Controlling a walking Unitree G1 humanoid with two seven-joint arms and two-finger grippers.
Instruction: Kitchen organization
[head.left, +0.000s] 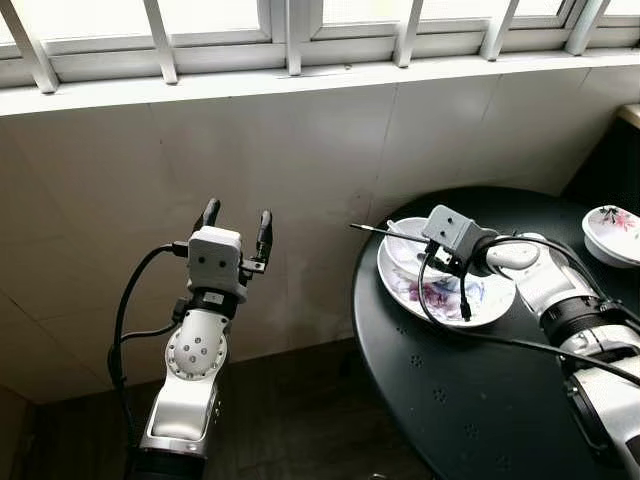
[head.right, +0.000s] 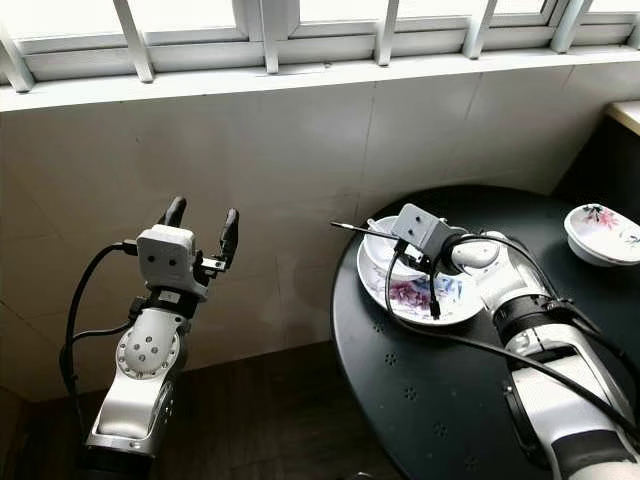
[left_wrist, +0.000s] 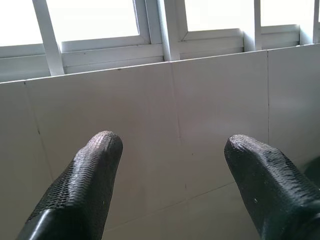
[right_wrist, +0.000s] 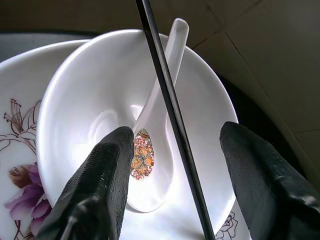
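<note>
right gripper spread over glossy white bowl | ceramic spoon and thin black chopstick inside | bowl on floral plate, round black table edge | left gripper spread, facing tiled wall

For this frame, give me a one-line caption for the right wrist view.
Open right gripper poised over a white bowl holding a ceramic spoon and a black chopstick.

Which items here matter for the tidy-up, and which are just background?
In play:
right gripper, jaws open over the bowl
small white bowl
ceramic spoon in it
black chopstick across it
flowered plate underneath

Lying about:
second flowered bowl
left gripper, raised, idle
</note>
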